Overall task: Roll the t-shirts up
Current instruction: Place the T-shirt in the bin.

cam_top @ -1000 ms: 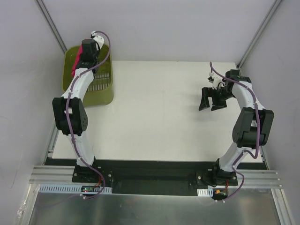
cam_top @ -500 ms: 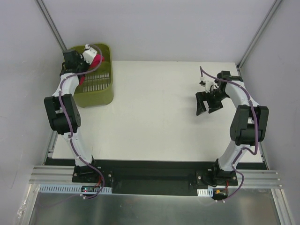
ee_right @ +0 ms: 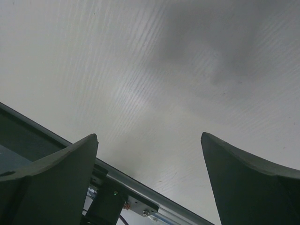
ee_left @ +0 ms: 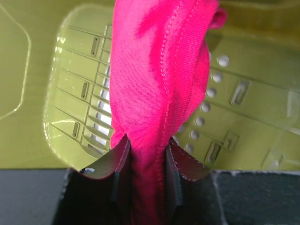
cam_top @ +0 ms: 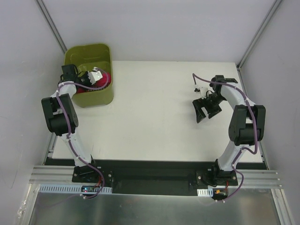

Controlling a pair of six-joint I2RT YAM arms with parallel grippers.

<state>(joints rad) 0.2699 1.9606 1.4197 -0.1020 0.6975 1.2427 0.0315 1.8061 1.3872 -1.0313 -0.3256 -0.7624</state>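
T-shirt (ee_left: 159,84) clamped in left pincer (ee_left: 147,161), inside green basket (cam_top: 89,52), upper left of the overhead frame.
The cloth is a soft, light knit, gathered into a limp rope. Expect it to sag and slip, so a hem or seam should give a firmer hold than mid-cloth. The green basket stands on the pale matte tabletop (cam_top: 154,122). The right pincer (cam_top: 204,109) hovers right of centre, jaws wide apart, empty. Plain grey walls enclose the cell.
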